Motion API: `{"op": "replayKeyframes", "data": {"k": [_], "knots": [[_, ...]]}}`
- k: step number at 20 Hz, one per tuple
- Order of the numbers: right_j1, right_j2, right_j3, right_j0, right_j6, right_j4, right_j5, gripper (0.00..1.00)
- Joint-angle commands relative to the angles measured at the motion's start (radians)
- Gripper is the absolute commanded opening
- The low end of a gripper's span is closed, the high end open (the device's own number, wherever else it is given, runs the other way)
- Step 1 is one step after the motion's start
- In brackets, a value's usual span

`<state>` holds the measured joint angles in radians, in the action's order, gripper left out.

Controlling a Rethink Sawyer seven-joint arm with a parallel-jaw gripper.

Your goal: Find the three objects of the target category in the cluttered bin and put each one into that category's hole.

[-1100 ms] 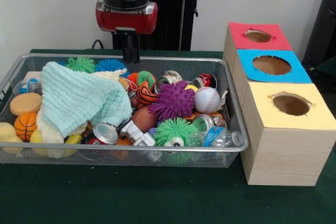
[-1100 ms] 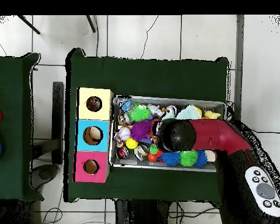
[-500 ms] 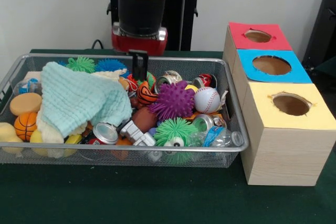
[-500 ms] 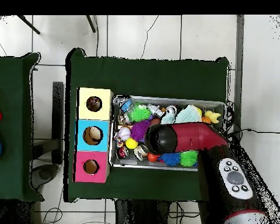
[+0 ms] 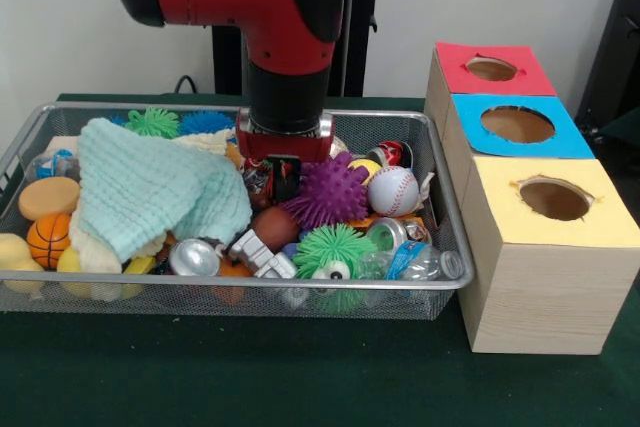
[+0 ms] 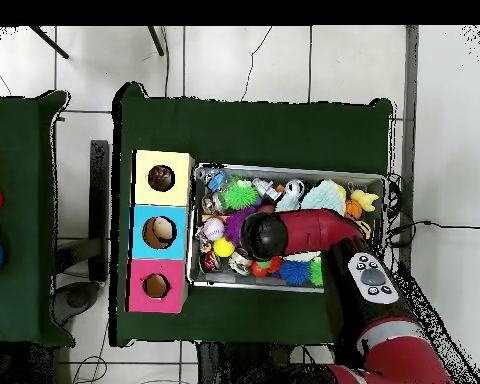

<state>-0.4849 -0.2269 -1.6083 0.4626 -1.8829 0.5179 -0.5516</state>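
- A green table [image 5: 300, 387] stood before a pale wall and carried a wire bin [image 5: 60, 299] and, to its right, a wooden box with three holes.
- At the bin's left end lay a small basketball [image 5: 48, 238], a tan round sponge [image 5: 48, 197] and a pale green cloth [image 5: 150, 192] draped over other toys.
- Left of centre, near the front wall, a silver can [image 5: 195, 258] stood upright beside a white toy [image 5: 262, 255].
- At centre, the arm [image 5: 270, 7] reached down into the clutter; the gripper [image 5: 277, 178] was down among the toys beside the purple spiky ball [image 5: 330, 194]. Whether it was open, closed or holding anything could not be told, its tips being hidden.
- Right of centre lay a baseball [image 5: 393, 190], a green spiky ball [image 5: 330, 249] and a clear bottle [image 5: 425, 264].
- The target category was not shown; balls, cans and spiky toys were all candidates within the bin.
- At right, the box showed a red hole [image 5: 490, 68] at the back, a blue hole [image 5: 517, 124] in the middle and a yellow hole [image 5: 555, 198] at the front.
- Risk, as a judgement: in such tight packing the gripper could pinch a neighbouring toy or catch the cloth's edge, dragging wrong items out; round balls could also slip free on lifting.
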Motion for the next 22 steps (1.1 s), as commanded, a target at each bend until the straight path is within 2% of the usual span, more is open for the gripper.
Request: {"op": "replayKeyframes", "data": {"k": [1, 6, 13, 22], "knots": [[0.077, 0.042, 0.094, -0.051, -0.136, -0.019, 0.002, 0.00], [0.087, 0.037, 0.084, -0.118, -0.210, -0.090, 0.021, 0.00], [0.098, 0.058, 0.067, -0.227, -0.328, -0.242, 0.061, 0.00], [0.124, 0.072, 0.092, -0.319, -0.379, -0.437, 0.089, 0.00]]}}
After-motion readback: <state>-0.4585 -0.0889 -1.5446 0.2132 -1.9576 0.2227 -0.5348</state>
